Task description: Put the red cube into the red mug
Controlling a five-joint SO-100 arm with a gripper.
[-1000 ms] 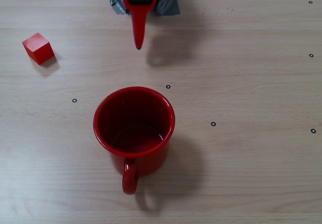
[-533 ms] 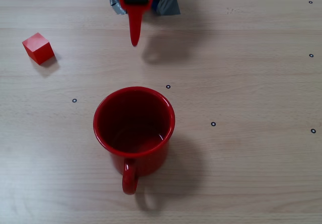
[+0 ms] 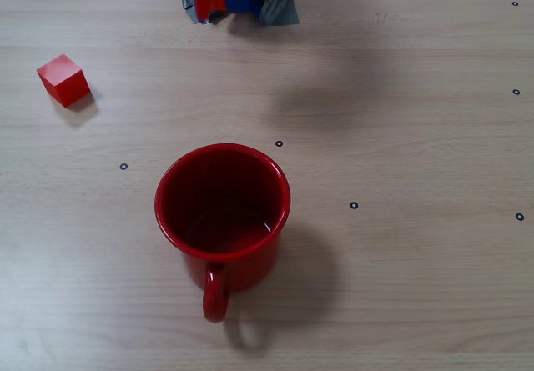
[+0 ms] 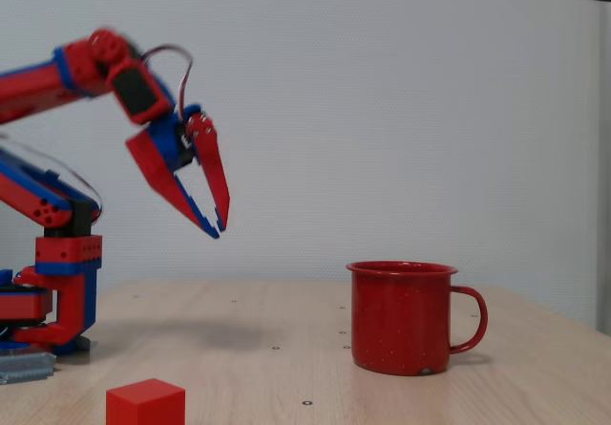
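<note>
Gripper point(image 4: 216, 226) hangs high above the table point(image 3: 417, 137) near the arm's base, its jaws slightly parted and empty, we see. The red cube point(image 3: 63, 79) sits on the table, well apart from the upright red mug point(image 3: 223, 213).

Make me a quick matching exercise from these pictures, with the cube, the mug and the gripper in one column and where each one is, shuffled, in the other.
Things:
1. red cube
2. red mug
3. gripper

Places or states:
A. raised in the air, holding nothing
B. upright on the table, handle toward the bottom edge of the overhead fixed view
C. on the table near the left edge of the overhead fixed view, apart from the mug

Pairs: 1-C, 2-B, 3-A
</note>
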